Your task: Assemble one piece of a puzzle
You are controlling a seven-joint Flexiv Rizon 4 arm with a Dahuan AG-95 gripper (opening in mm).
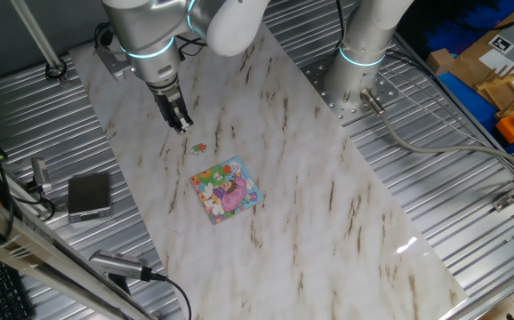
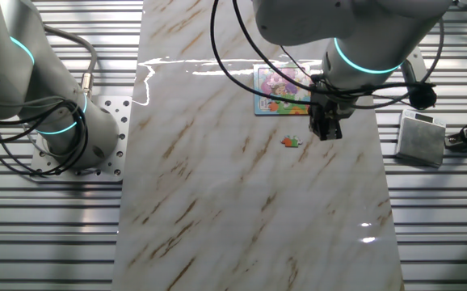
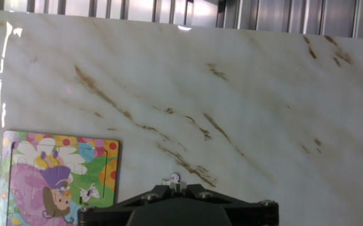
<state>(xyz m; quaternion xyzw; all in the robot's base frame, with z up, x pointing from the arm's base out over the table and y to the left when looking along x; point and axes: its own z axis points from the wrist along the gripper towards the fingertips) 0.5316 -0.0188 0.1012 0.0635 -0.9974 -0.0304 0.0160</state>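
The piece (image 1: 199,148) is a tiny greenish bit with orange-red spots, lying flat on the marble table; it also shows in the other fixed view (image 2: 290,142). The puzzle (image 1: 226,189) is a small colourful square lying just beyond the piece (image 2: 282,87), and it sits at the lower left of the hand view (image 3: 56,182). My gripper (image 1: 180,122) hangs above the table a short way from the piece, not touching it (image 2: 327,129). Its fingers look closed together with nothing between them (image 3: 175,182). The piece shows in the hand view.
A grey box (image 1: 89,195) sits on the ribbed metal surface beside the marble slab. A second arm's base (image 1: 362,71) stands at the slab's far edge. Cables (image 1: 141,276) lie near the front left. Cardboard and orange parts (image 1: 506,80) are at the right.
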